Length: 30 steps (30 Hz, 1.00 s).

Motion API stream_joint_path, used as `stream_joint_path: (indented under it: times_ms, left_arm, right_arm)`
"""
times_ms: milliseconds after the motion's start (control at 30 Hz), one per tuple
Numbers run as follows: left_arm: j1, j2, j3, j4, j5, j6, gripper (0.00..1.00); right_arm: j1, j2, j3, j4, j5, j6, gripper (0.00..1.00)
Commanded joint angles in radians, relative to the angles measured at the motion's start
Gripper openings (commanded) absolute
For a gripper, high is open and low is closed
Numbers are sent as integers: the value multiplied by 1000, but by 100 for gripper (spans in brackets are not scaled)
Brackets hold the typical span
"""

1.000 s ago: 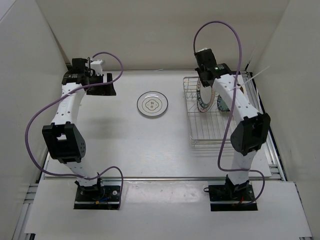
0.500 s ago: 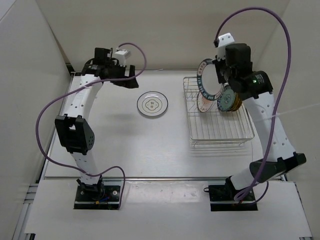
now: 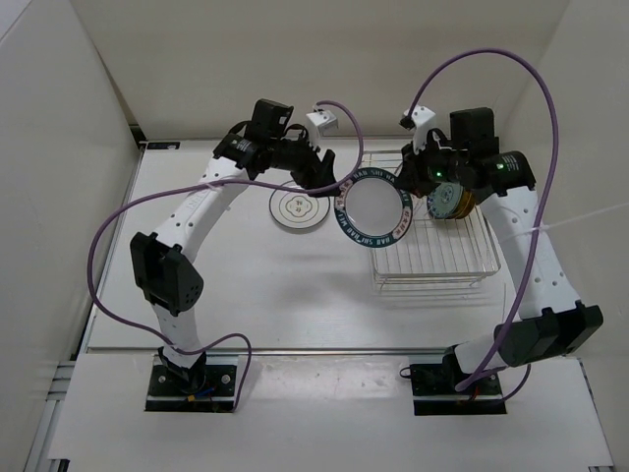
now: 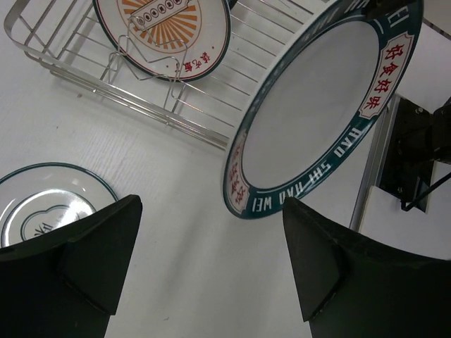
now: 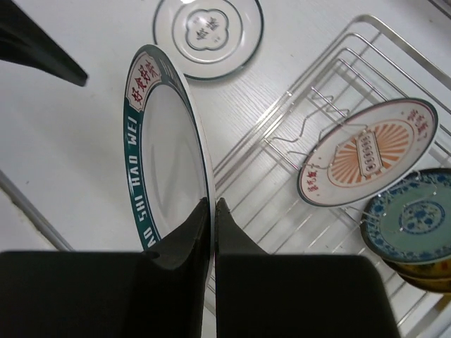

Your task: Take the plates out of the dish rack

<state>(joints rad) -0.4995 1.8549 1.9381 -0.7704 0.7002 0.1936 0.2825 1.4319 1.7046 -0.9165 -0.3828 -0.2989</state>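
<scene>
My right gripper (image 3: 407, 192) (image 5: 213, 204) is shut on the edge of a white plate with a dark teal rim (image 3: 373, 209) (image 5: 165, 148) and holds it on edge in the air, over the left end of the dish rack (image 3: 432, 246) (image 5: 282, 190). My left gripper (image 3: 329, 175) (image 4: 211, 260) is open and empty just left of that plate (image 4: 317, 105), not touching it. A white ringed plate (image 3: 298, 206) (image 4: 42, 211) (image 5: 208, 32) lies flat on the table. In the rack stand an orange-centred plate (image 5: 366, 151) (image 4: 162, 28), a teal plate (image 5: 416, 215) and a golden-yellow one (image 5: 423, 278).
The chrome rack (image 4: 197, 120) stands at the back right, near the right wall. White walls close the table in on the left, back and right. Purple cables arch above both arms.
My right gripper has lifted the teal-rimmed plate out of the rack and carried it left toward the middle. My left arm has swung right from the back left corner to meet it.
</scene>
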Motion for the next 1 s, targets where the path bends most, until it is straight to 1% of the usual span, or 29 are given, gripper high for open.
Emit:
stream_joint_path:
  times_ms: [0,67,133,167,233,267,300,333,433,467,567,667,733,800,833,867,900,933,967]
  left_arm:
    - [6,-45,15,11,61,4,92]
    - [6,-36,15,11,79,-5,86]
    - [-4,-36,4,22,90,-16,83]
    - [-4,-36,4,22,99,-25,78]
    - [-4,-27,4,31,113,-34,73]
    - [-4,-26,4,31,125,-34,68]
    - [-13,-26,4,31,134,-46,54]
    - [-13,-26,4,42,134,-46,47]
    - [-13,-17,4,42,148,-69,35]
    - [-23,-17,4,42,157,-78,23]
    - [-33,-8,4,51,166,-79,11]
    - [-42,-8,-7,66,194,-115,11]
    - [-42,-8,-46,95,194,-154,11]
    - [-42,-20,-70,147,157,-227,11]
    - [-42,-32,-86,163,135,-253,11]
    - [-42,-33,-87,178,102,-275,11]
    - [-42,-45,-87,187,82,-301,11]
    - [-42,-45,-87,187,61,-301,11]
    - [-42,-45,-77,187,26,-301,11]
  right_arm:
    - [-11,-62,15,74,-166,-16,0]
    - [-22,-62,15,74,-198,-16,0]
    - [-34,-62,15,85,-225,-16,0]
    - [-43,-62,15,85,-235,-6,0]
    - [-43,-53,15,85,-245,-6,0]
    - [-43,-53,15,85,-254,-6,0]
    - [-43,-53,15,85,-254,-6,0]
    - [-43,-53,15,85,-245,-6,0]
    - [-52,-44,6,85,-245,4,0]
    - [-52,-44,6,94,-245,4,0]
    - [-63,-35,6,94,-245,4,0]
    - [-72,-34,6,105,-254,14,0]
    - [-81,-25,6,105,-254,23,0]
    - [-82,-25,-5,114,-254,43,0]
    - [-82,-25,-5,114,-245,43,4]
    - [-82,-25,-19,132,-232,53,15]
    - [-82,-25,-39,143,-213,79,41]
    - [-82,-15,-48,152,-171,89,58]
    - [-82,-14,-48,153,-153,89,59]
